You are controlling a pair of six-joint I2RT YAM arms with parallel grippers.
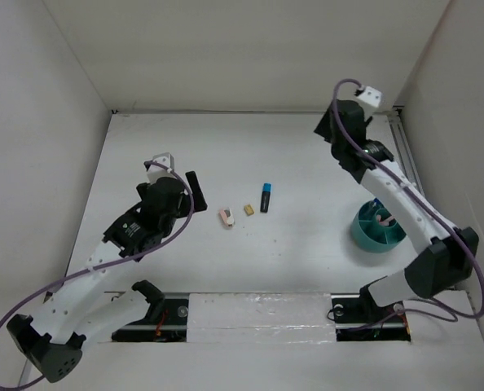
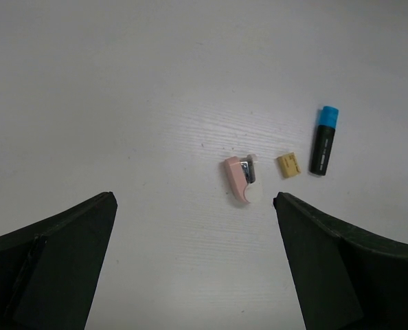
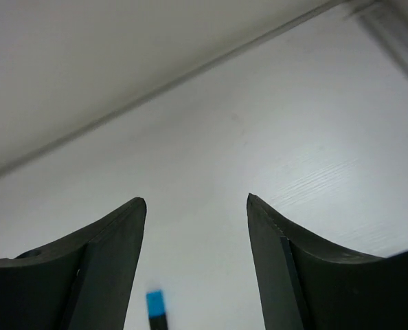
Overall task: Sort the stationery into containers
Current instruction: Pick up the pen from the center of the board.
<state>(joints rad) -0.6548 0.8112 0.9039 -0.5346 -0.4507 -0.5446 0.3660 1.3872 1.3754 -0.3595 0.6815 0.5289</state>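
Left gripper (image 2: 194, 199): jaws spread wide, nothing between them, held above the bare table (image 1: 307, 155) at its left-centre. Right gripper (image 3: 196, 199): jaws parted to a moderate gap, nothing held, raised over the far right part of the table and facing the far wall. Items ahead of the left gripper, in a short row at mid-table, left to right: small pink-and-white device, with a dark-and-metal middle part, lying flat; tan eraser block (image 2: 288, 166), smaller, just right of the pink-and-white device and apart from it; blue-black highlighter (image 2: 324, 141), lying flat just right of the tan block without touching it, blue cap toward the far side. The highlighter's blue cap also shows, blurred, at the bottom of the right wrist view between that gripper's fingers. Teal cup (image 1: 371, 243): round, upright, with inner divider walls, at the near right of the table, well apart from the row, partly crossed by the right arm; pinkish contents show in one compartment, kind not discernible.
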